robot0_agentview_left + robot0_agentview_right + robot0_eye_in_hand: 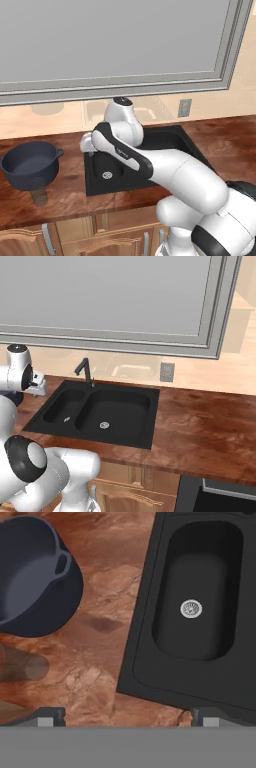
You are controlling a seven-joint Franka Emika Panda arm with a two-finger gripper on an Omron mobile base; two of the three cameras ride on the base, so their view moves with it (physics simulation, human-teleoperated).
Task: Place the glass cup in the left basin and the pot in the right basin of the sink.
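Neither object has yet been moved: the cup (39, 195) stands on the counter (65, 200) to the left of the sink (145, 441), just in front of the pot (31, 165), and both basins hold nothing but their drains, so both placements remain to be done. The cup appears upright, mouth up, its long axis vertical; in the hand view it shows as a faint smoky cylinder (22, 666) stretched sideways across the frame, an effect of the camera's angle. The pot (35, 577) sits upright on the counter beside the sink, opening upward, with one loop handle (63, 562) turned toward the sink; it has no marked long axis apart from the line through its handles. The left basin (200, 597) lies nearest the two objects, and the right basin (117, 408) lies beyond it, below the faucet (85, 371). The gripper (127, 714) hovers above the counter at the sink's left edge, between pot and left basin, its fingertips (50, 716) spread wide and holding nothing. The next step is judged to be a reach toward the cup.
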